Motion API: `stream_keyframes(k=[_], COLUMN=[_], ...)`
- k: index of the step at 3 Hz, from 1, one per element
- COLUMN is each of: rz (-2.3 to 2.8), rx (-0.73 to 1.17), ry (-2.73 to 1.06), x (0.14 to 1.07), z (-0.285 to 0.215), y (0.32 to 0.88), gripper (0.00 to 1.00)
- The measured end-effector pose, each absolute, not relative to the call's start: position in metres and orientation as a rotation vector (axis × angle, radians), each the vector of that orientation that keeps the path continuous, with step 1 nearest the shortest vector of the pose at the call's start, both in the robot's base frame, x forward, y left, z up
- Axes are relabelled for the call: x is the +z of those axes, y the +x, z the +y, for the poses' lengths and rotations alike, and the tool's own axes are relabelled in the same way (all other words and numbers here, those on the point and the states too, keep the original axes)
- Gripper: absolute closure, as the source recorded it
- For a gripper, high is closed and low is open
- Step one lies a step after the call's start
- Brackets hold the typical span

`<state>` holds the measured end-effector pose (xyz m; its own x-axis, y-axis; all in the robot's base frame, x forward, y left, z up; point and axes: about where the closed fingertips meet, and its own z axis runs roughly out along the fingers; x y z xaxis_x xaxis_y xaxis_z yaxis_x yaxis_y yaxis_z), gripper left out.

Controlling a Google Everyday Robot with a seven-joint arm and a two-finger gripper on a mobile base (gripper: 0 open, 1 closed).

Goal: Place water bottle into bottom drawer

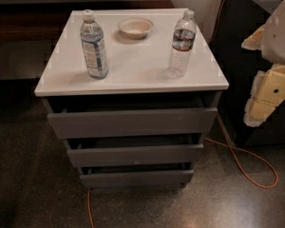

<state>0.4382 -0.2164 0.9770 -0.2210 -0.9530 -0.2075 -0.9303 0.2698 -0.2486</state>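
Two clear water bottles stand upright on the white cabinet top (133,65). One has a blue and white label (94,46) and stands at the left. The other has a dark and red label (182,44) and stands at the right. The bottom drawer (137,178) is the lowest of three dark grey fronts, with a dark gap above it. My gripper (268,96) is at the right edge of the view, beside the cabinet and above the level of its top. It is well clear of both bottles and holds nothing.
A cream bowl (135,27) sits at the back of the top, between the bottles. An orange cable (247,170) loops over the speckled floor to the right of the cabinet. Dark furniture (232,56) stands at the right, and a dark bench (23,27) behind at the left.
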Motion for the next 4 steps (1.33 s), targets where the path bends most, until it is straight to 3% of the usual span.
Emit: stream_keyframes(k=[3, 4], rz=[2.169, 2.205], rx=[-0.034, 0.097], ry=[-1.652, -1.688], x=[0.930, 0.807], z=[-0.214, -0.165], y=[0.425, 0.469], gripper=[0.00, 0.00])
